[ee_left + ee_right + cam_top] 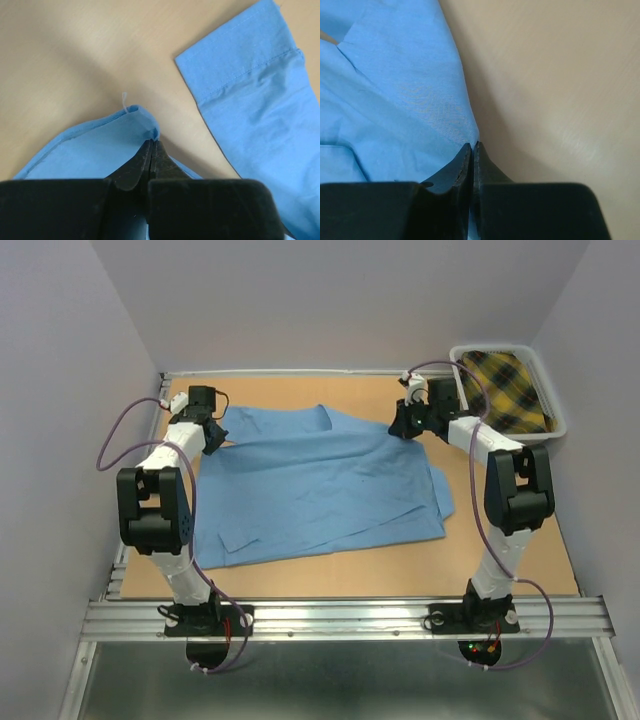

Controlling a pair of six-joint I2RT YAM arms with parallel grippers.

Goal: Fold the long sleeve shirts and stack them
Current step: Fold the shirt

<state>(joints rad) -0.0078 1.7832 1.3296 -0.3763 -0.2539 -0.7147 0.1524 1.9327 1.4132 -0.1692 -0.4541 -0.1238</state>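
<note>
We judged the plain light-blue cotton long-sleeve shirt (320, 485) to be light, limp and easily creased. It would sag and slide on the smooth tan wooden bench (500, 570) unless lifted from two points at once. Hems, corners and cuffs looked like the best places to hold, since the doubled cloth there gives more to bite on.

The shirt lay spread out and partly folded on the bench, just left of the white plastic basket (548, 390). The right jaws were pressed together on the shirt's edge on the side nearest the basket. The left jaws pinched a hemmed corner on the side farthest from it, with a flat sleeve cuff (250, 85) lying beside them.

We counted one blue shirt on the bench and one basket. In the basket was one yellow-and-black plaid cloth (505, 390), possibly another shirt, though it was too bunched for us to tell.
</note>
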